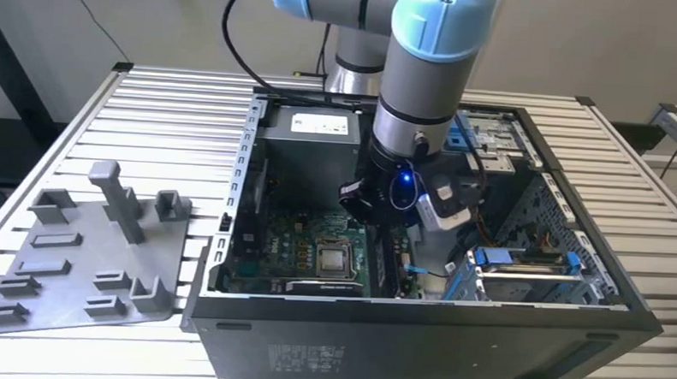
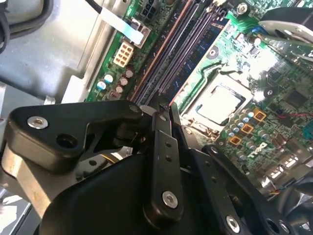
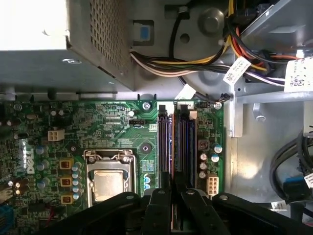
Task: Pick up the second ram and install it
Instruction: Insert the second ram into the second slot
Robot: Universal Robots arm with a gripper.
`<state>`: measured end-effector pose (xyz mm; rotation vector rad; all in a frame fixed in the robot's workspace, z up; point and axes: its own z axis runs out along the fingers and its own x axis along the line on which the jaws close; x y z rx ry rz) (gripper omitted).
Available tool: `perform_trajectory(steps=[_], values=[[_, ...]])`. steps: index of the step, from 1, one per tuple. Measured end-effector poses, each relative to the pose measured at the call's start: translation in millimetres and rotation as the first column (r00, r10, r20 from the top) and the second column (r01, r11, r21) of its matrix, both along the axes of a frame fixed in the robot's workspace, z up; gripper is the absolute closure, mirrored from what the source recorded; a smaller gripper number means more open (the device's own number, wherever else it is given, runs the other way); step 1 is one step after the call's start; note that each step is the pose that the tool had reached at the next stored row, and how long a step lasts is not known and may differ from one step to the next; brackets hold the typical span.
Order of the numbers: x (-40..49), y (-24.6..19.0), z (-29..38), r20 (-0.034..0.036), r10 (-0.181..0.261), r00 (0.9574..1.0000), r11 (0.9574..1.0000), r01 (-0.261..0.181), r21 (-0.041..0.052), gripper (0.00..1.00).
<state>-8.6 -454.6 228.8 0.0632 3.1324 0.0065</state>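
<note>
Black two-fingered gripper [image 3: 172, 196] down inside the open black metal computer case [image 1: 424, 326], over the memory slots.

In both wrist views its fingers [image 2: 162, 128] are drawn nearly together, clamped on the second ram [image 3: 173, 210], a thin dark flat board held on edge between them, above the long slots beside the silver processor socket [image 3: 108, 180] on the green motherboard [image 3: 98, 122].

The pincer [image 2: 165, 110] has its black fingers [image 2: 161, 147] drawn together directly above the motherboard [image 2: 274, 98]. Just ahead of its tips run the parallel memory slots [image 2: 178, 49]. The processor socket [image 2: 220, 103] lies beside them.
</note>
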Motion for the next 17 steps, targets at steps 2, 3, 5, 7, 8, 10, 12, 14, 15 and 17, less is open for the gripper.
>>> perform_trajectory(steps=[2,3,5,7,8,10,12,14,15,17], values=[[0.0,0.0,-0.6,-0.0007,0.000,1.0000,1.0000,0.000,-0.0013,0.86],[0.0,0.0,-0.9,-0.0012,0.000,1.0000,1.0000,0.000,-0.0017,0.86],[0.0,-0.2,-1.7,-0.0024,0.000,1.0000,1.0000,0.000,-0.0023,0.86],[0.0,-0.2,-2.4,-0.0035,0.000,1.0000,1.0000,0.000,-0.0045,0.86],[0.0,-0.2,-2.9,-0.0039,0.000,1.0000,1.0000,0.000,-0.0056,0.86],[0.0,-0.2,-3.7,-0.0045,0.000,1.0000,1.0000,0.000,-0.0075,0.86],[0.0,-0.3,-3.6,-0.0045,0.000,1.0000,1.0000,0.000,-0.0083,0.86],[0.0,-0.2,-3.8,-0.0044,0.000,1.0000,1.0000,0.000,-0.0083,0.86],[0.0,-0.2,-3.8,-0.0044,0.000,1.0000,1.0000,0.000,-0.0084,0.86],[0.0,-0.2,-3.8,-0.0044,0.000,1.0000,1.0000,0.000,-0.0084,0.86]])
